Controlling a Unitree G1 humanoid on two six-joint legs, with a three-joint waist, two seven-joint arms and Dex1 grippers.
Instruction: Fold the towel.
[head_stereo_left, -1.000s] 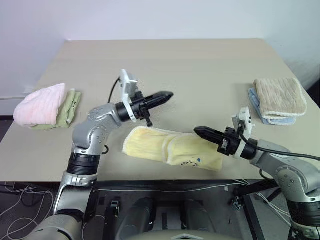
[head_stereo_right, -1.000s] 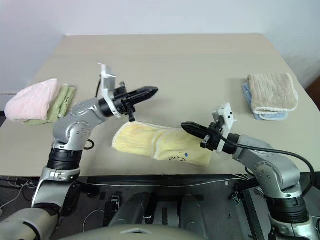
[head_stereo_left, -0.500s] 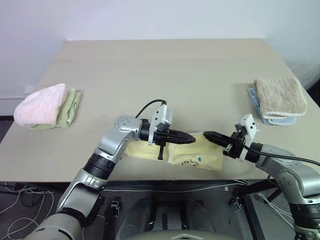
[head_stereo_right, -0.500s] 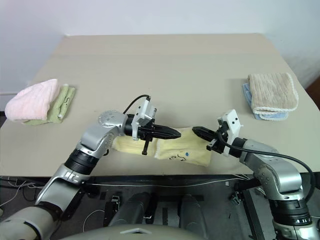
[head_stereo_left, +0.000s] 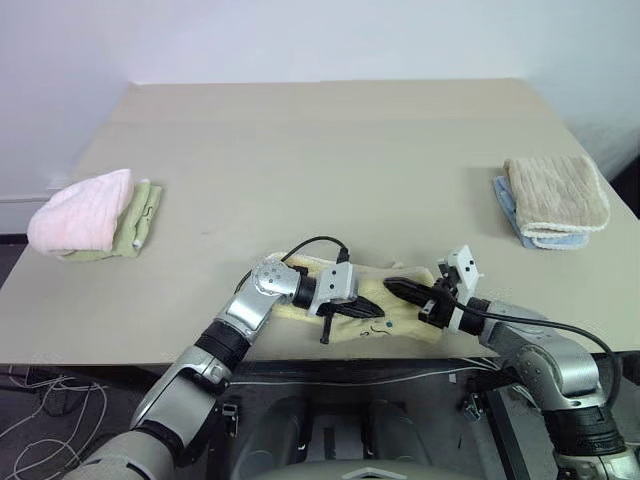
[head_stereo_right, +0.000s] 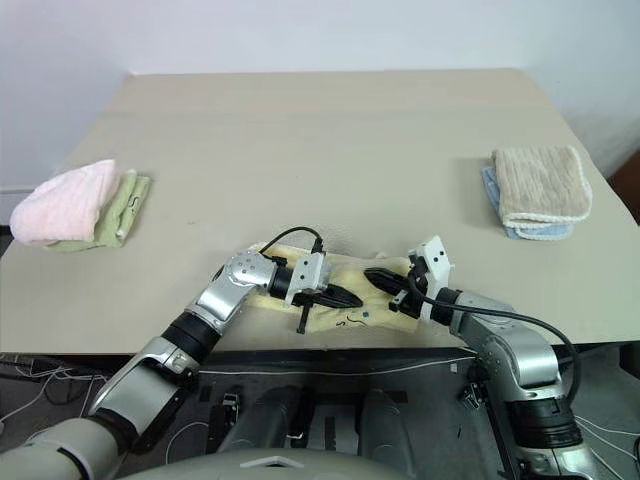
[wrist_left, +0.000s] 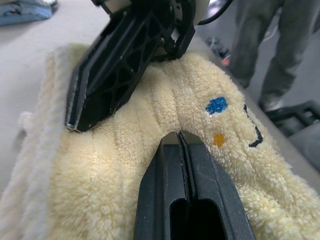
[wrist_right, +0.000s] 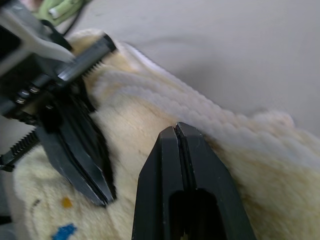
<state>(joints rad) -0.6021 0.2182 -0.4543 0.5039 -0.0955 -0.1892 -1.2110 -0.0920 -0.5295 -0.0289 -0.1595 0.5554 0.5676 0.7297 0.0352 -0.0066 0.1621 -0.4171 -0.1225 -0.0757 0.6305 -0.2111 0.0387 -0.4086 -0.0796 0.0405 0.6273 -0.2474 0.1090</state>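
While towel (head_stereo_left: 385, 318) is lying bunched at bench (head_stereo_left: 330, 150) front edge, left hand (head_stereo_left: 372, 311) and right hand (head_stereo_left: 393, 287) are pressing on it, both closed, gripping nothing.

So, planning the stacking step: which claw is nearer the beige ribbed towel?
Right. The right claw is over the yellow towel, on the beige ribbed towel's side; the left claw sits farther away.

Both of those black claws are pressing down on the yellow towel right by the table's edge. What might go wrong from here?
Three things might. The towel lies along the table's near edge, so a push could drag it off. Both the left gripper and right gripper are shut on top of it with their tips close together, so they could bump each other. And shut fingers hold no cloth, so the fold might simply spring open or bunch up.
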